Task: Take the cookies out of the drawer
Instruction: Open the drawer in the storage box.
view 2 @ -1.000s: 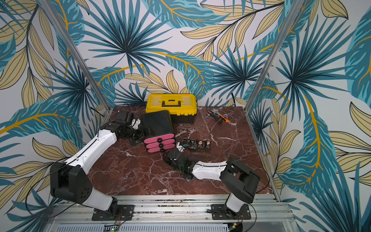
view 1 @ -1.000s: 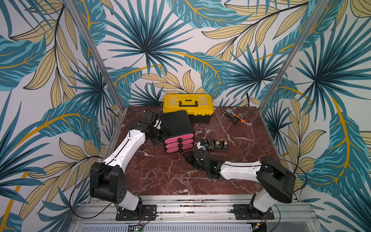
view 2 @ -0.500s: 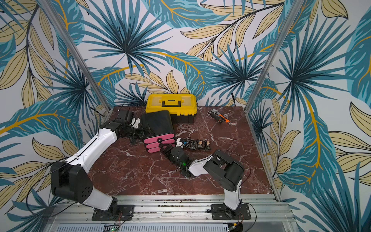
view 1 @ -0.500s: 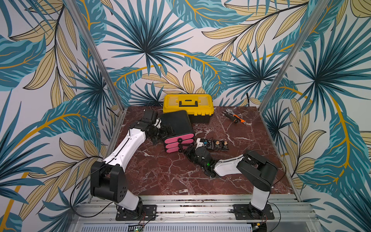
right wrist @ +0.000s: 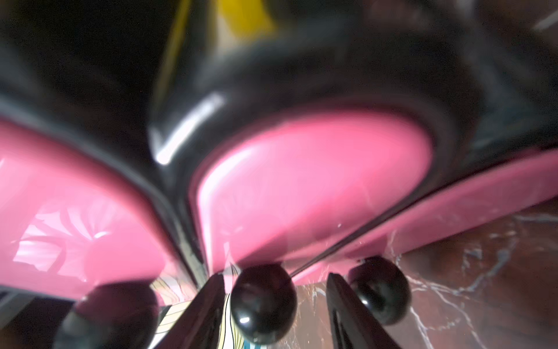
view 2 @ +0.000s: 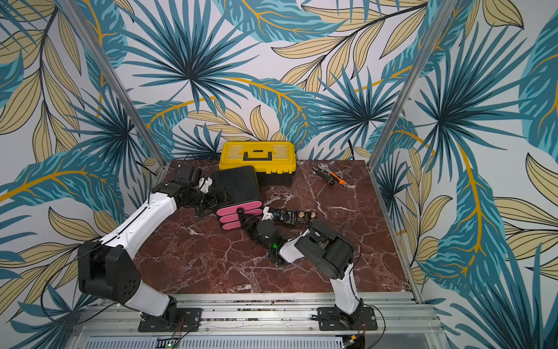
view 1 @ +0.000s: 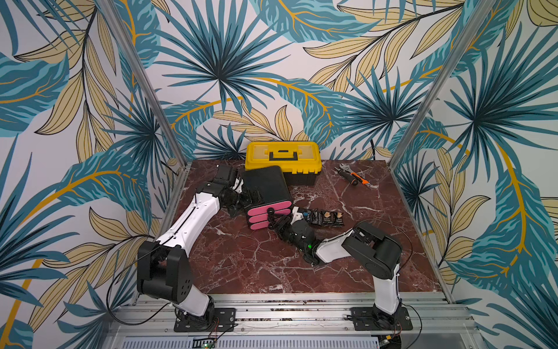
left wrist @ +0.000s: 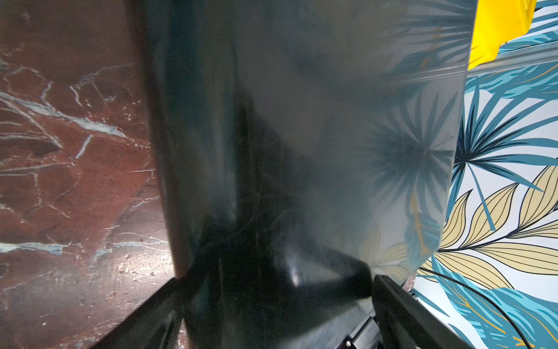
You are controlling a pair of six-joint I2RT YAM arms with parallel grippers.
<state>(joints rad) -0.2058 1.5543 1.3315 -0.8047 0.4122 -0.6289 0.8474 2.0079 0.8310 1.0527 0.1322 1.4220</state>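
The step in hand, as I judge it, is to pull open a drawer of the small black plastic cabinet (view 1: 265, 184), whose three glossy pink drawer fronts (view 1: 259, 218) all look closed. The right gripper (view 1: 274, 218) is at these fronts with its jaws apart. In the right wrist view the round black knob of the middle drawer (right wrist: 262, 302) sits between its two dark fingers (right wrist: 196, 317), and a gap shows on one side, so nothing is gripped yet. The left gripper (view 1: 252, 196) is at the side of the cabinet away from the cookies. In the left wrist view its fingers lie against the black body on both sides, so it is clamped on the cabinet. To do the step well, the right jaws should close behind the round head of the knob, because the smooth ball could slip out. The pull should then go slowly and straight along the drawer's own direction, while the left gripper holds the cabinet against sliding on the dark red marble table (view 1: 241, 266). Some cookies (view 1: 327, 218), a row of small black packets with tan biscuit pictures, lie on the table just beside the cabinet and near the right wrist, and the pull should not sweep them. Whether more are inside the drawers I cannot tell.
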